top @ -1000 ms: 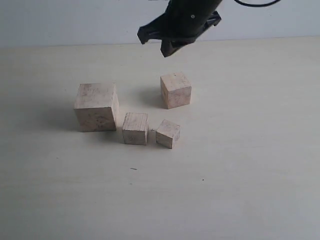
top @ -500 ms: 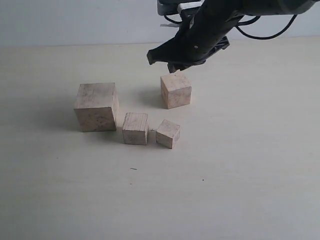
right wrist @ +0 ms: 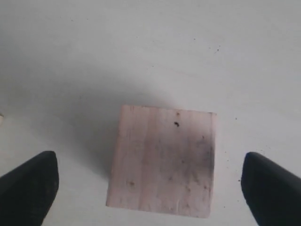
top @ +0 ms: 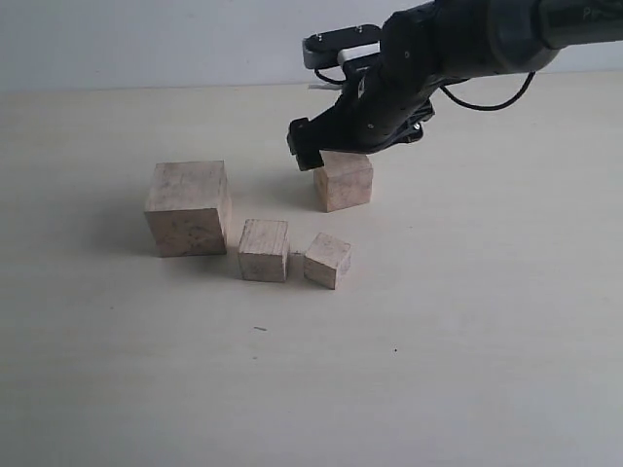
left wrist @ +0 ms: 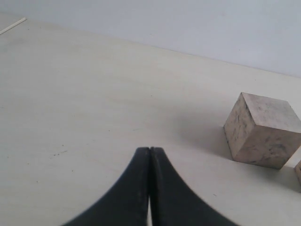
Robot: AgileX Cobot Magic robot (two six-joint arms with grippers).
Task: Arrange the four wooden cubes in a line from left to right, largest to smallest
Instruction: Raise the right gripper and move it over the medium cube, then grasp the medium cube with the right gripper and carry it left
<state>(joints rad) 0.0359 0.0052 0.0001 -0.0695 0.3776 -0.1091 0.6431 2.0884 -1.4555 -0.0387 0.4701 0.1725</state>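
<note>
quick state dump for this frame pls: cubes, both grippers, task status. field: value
surface: pale table
front row, left to right: largest cube, third-largest cube, smallest cube
second-largest cube: alone behind the row, out of line
right gripper: open, fingers either side of second-largest cube, gaps on both sides
left gripper: shut, empty, over bare table
task status: not done; second-largest cube belongs between largest cube and third-largest cube
</note>
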